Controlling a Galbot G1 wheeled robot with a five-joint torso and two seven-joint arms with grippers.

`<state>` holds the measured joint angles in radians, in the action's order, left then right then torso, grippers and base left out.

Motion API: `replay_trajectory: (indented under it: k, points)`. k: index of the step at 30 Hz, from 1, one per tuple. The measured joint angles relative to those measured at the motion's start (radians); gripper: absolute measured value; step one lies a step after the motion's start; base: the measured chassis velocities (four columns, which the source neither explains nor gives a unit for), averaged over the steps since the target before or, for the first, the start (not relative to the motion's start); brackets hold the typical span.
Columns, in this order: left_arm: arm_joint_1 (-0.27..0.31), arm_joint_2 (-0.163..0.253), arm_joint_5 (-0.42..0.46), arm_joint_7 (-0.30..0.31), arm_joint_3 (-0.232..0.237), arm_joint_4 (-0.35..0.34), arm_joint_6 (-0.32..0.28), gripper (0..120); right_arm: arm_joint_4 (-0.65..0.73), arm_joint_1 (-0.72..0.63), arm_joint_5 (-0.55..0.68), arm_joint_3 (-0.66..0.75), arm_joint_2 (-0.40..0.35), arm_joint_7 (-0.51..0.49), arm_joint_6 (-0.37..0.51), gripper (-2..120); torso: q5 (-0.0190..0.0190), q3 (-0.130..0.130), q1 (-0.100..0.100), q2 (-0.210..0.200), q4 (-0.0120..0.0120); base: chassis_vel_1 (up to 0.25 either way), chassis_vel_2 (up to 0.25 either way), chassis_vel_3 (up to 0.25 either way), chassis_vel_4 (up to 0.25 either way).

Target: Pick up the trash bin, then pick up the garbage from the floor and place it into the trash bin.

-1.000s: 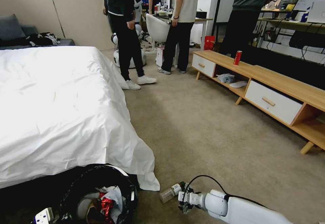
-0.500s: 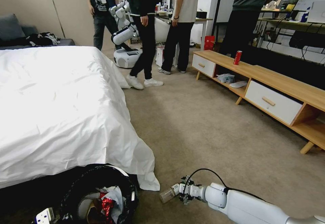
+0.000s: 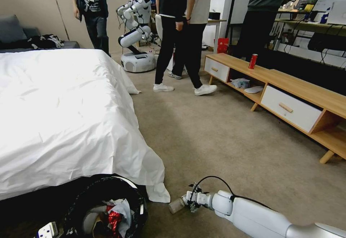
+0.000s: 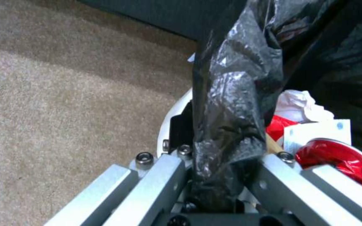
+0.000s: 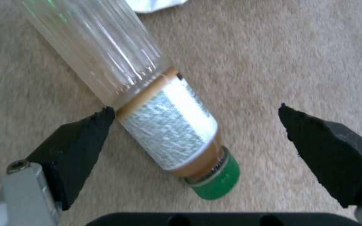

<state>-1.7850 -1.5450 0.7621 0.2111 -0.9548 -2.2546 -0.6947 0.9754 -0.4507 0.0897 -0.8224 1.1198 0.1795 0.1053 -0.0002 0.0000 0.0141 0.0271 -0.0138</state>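
The left gripper [image 4: 218,175] is clamped on the bag-covered rim of the trash bin [image 3: 138,198], which sits low by the bed [image 3: 65,115] and holds tissues and a red can. Just beside the hanging sheet's corner, the clear bottle [image 5: 147,103] lies on its side on the carpet [image 3: 223,137]. The right gripper [image 5: 195,128] is spread wide around it, one pad [image 5: 85,131] touching, the other apart. Farther on, bare carpet runs between the bed's edge and the long wooden cabinet [image 3: 288,86]
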Motion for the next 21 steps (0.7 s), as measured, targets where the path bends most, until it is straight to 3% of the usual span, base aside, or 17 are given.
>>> replay_trajectory:
  k: [21]
  points:
    - [0.009,0.001,0.002,0.001,0.003,0.011,0.000,0,-0.129,0.011,-0.011,-0.004,0.121,0.004,-0.091,100,0.0000,0.000,0.000,0.000,-0.0002,0.000,0.000,0.000,0.000]
